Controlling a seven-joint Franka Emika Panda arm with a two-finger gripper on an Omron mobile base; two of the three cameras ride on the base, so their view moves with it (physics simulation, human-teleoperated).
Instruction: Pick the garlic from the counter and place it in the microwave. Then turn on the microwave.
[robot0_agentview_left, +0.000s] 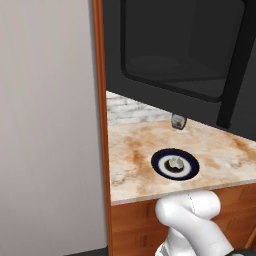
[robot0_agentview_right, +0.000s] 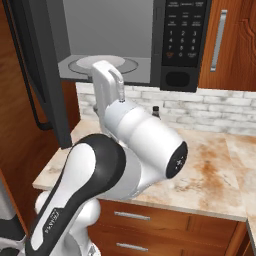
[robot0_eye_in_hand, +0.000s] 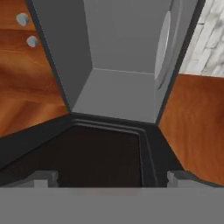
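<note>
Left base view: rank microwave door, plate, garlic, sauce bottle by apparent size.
1. microwave door, open and nearest the camera, so it looks extra large
2. plate
3. sauce bottle and garlic: both tiny, too alike to rank.

microwave cavity open, plate inside | door swung out over counter left

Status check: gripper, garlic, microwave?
Gripper open, empty, facing the microwave cavity. Garlic on the plate, counter. Microwave door open.
</note>
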